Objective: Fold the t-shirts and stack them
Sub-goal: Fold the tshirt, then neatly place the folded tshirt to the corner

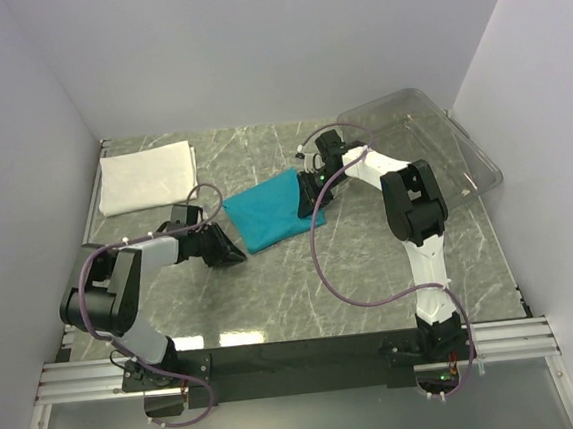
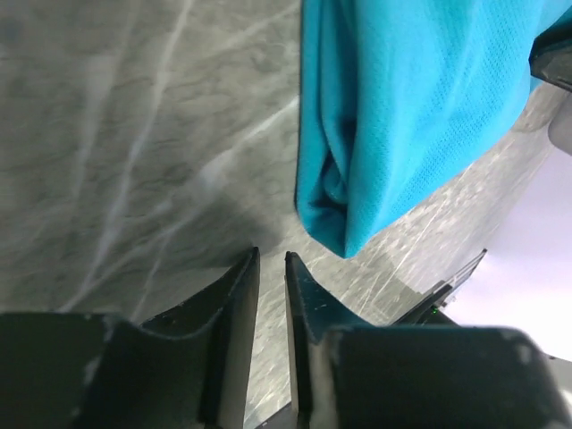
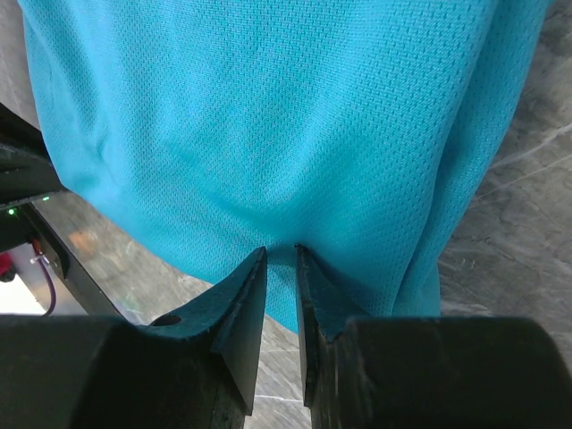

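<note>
The teal-blue t-shirt (image 1: pixel 266 212) lies folded in the middle of the table. My right gripper (image 1: pixel 311 198) is at its right edge. In the right wrist view its jaws (image 3: pixel 281 250) are nearly together, tips set into the teal t-shirt (image 3: pixel 268 116), which puckers toward them. My left gripper (image 1: pixel 233 252) sits low by the shirt's near-left corner. Its jaws (image 2: pixel 272 257) are narrow with only table between them, and the teal corner (image 2: pixel 393 116) hangs just ahead and to the right. The white t-shirt (image 1: pixel 148 177) lies folded at the back left.
A clear plastic tray (image 1: pixel 430 137) sits flat on the table at the back right. White walls close in the left, back and right sides. The grey marbled table (image 1: pixel 303 293) runs to the metal rail at the near edge.
</note>
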